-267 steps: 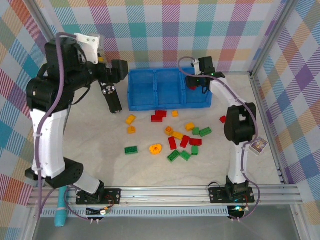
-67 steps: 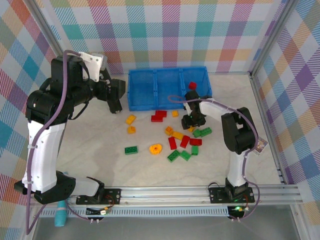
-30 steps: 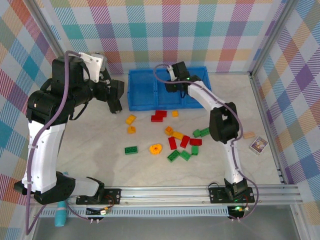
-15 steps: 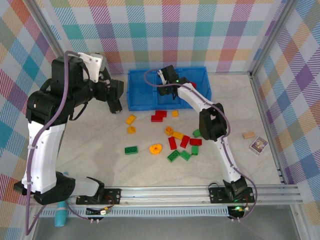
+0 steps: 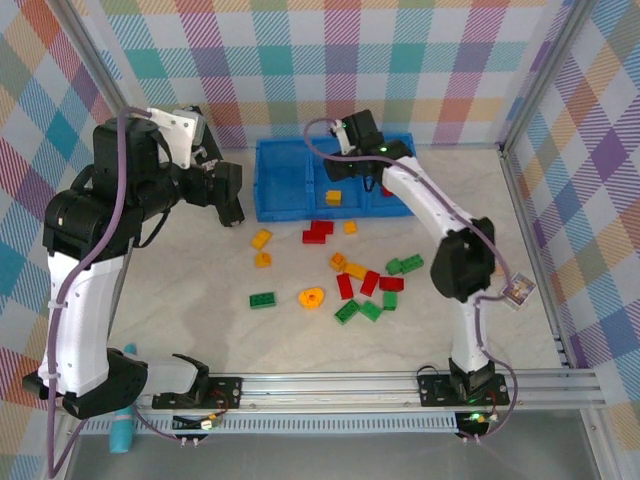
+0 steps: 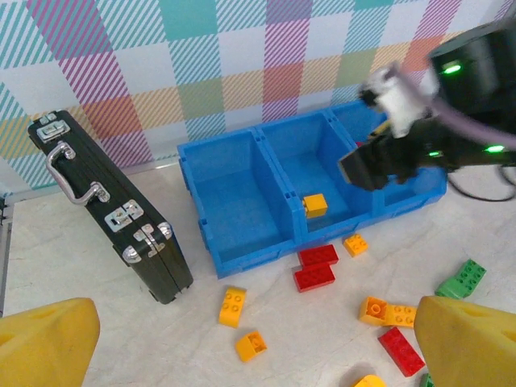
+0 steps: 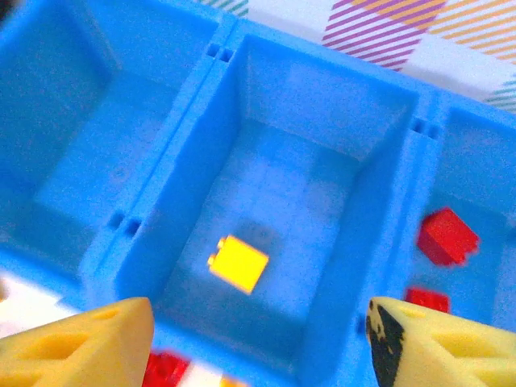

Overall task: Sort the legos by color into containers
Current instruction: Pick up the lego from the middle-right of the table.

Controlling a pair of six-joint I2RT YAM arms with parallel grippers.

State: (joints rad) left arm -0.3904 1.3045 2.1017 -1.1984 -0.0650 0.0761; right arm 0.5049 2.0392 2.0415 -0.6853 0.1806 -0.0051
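Since two seconds earlier, the right gripper has travelled from the loose pile on the table to a position above the blue bin, and a yellow brick now lies in the middle compartment, which was bare before. In the right wrist view the two yellow fingertips sit at the lower corners of the frame, set wide apart with nothing between them; the brick rests on the compartment floor at centre frame, clear of both fingertips. Two red bricks lie in the right-hand compartment, at the right edge of that view. The left-hand compartment holds nothing. The left gripper hangs at the left of the bin, jaws fully spread and empty, looking down on a black case with metal latches that stands just beside the bin's left end. The remaining legos are scattered on the table below the bin in the top view: a red pair near the front wall, two yellow-orange bricks at centre left, several green bricks, and an orange ring near mid-frame.
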